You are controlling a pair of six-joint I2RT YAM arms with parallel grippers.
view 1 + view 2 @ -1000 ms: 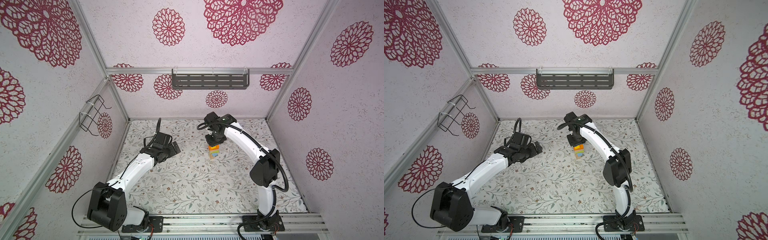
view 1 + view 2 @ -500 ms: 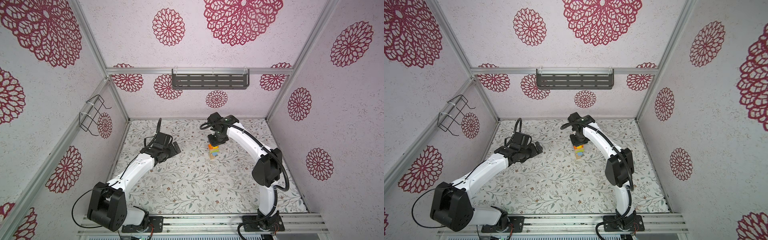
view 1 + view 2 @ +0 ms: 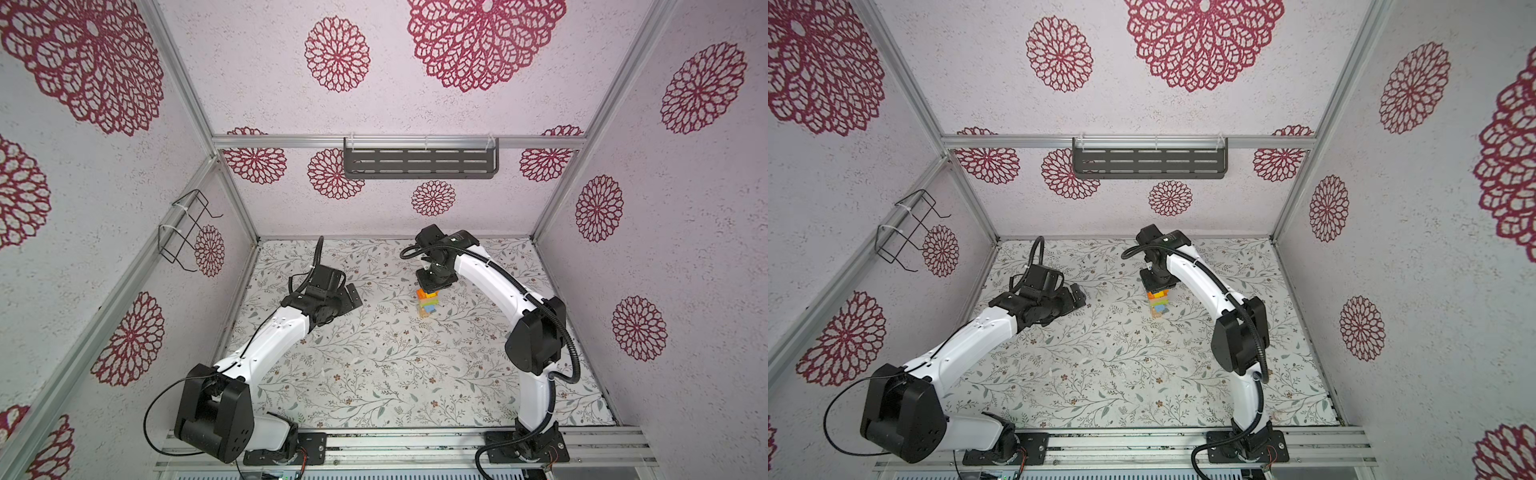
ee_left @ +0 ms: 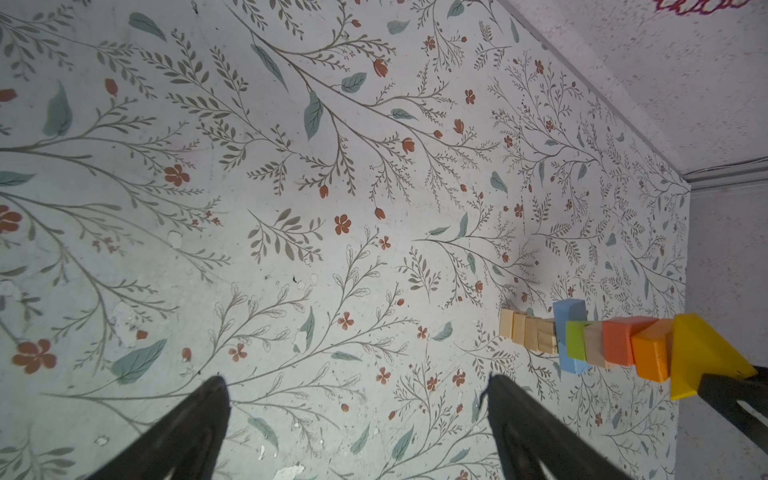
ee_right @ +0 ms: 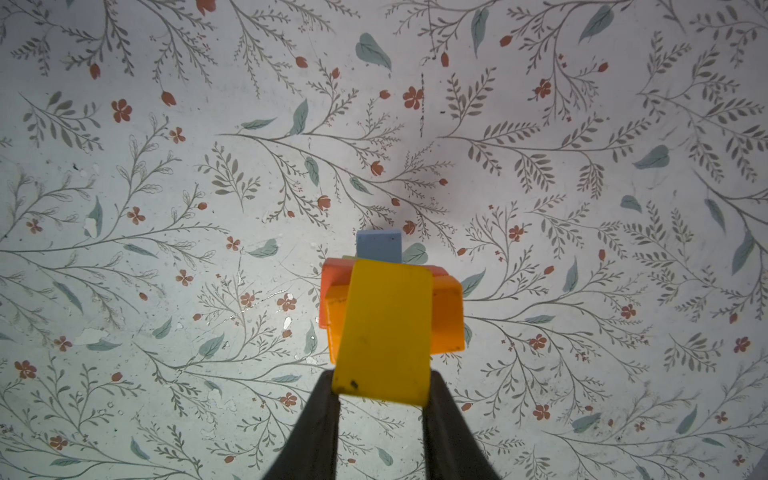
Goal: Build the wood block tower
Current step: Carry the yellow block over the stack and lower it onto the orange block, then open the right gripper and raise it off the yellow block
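The wood block tower [image 3: 427, 302] [image 3: 1158, 304] stands at the middle back of the floral floor. In the left wrist view it shows plain cubes [image 4: 528, 334] at its base, then blue [image 4: 571, 332], green, plain, red-orange and orange [image 4: 650, 353] pieces. My right gripper [image 3: 433, 286] [image 5: 381, 386] hangs straight above it, shut on a yellow block [image 5: 384, 328] [image 4: 698, 353] that touches the orange top piece [image 5: 446, 316]. My left gripper [image 3: 350, 296] [image 4: 355, 380] is open and holds nothing, low over the floor, well to the left of the tower.
A dark slotted shelf [image 3: 419, 162] hangs on the back wall and a wire rack [image 3: 183, 230] on the left wall. Aluminium frame posts edge the floor, and the arm bases sit on the front rail [image 3: 399, 451].
The right arm has shifted slightly above the tower with the yellow block still in its jaws. The left arm has not moved.
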